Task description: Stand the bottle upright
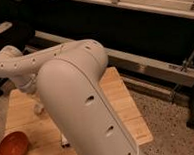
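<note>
My white arm [76,93] fills the middle of the camera view and bends down at the left over a wooden table [120,105]. The gripper [37,103] is at the low end of the wrist, well above the table's left part, mostly hidden behind the forearm. The bottle is on the table below the gripper, at the forearm's left edge. A small piece of the flat black-and-white box [65,141] shows at the arm's lower edge.
An orange bowl [12,146] sits on the table's front left corner. A dark bench with a metal rail [155,68] runs behind the table. Speckled floor [174,126] lies to the right.
</note>
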Available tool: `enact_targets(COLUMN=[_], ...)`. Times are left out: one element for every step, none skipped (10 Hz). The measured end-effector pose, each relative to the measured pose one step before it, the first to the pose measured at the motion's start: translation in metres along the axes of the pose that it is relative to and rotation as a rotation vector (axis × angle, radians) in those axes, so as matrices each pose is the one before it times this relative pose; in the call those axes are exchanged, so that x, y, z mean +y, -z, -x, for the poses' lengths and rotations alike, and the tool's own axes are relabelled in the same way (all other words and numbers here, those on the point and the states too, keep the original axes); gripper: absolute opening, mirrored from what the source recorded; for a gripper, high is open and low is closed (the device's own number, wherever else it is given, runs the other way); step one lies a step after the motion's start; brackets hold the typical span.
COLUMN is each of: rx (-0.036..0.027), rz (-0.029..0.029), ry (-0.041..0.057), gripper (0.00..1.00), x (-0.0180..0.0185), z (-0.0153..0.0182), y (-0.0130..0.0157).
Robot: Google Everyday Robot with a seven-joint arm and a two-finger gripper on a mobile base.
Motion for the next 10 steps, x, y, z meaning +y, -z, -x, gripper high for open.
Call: enact_targets(rx=[0.00528,0.0024,-0.00268,-0.00382,-0.00438,-0.00149,0.00031,0.00241,0.00552,0.00533], rz=[0.00391,0.00559,0.00637,0.00566,0.00627,0.00494,0.00273,0.00024,-0.00074,-0.00135], ry=[0.00201,0.00289,0.00166,0.0006,0.00086,0.00341,0.00395,0.00526,0.00773,0.00535], gripper=[0.43,0.43,0.43,0.43,0.43,0.43,0.43,0.43,0.43,0.43], x=[-0.00067,-0.00066,-0.00012,-0.00042,-0.00121,-0.00133,-0.00096,-0.00093,-0.00037,-0.00021], z=[0.00289,0.00417,0.00409,0.00343,0.00372,0.00326,0.00231,0.00252,0.00292,0.00153], y=[0.00118,0.00157,0.00169,0.00107,0.00122,0.00064,0.00046,0.00044,0.00052,0.00022])
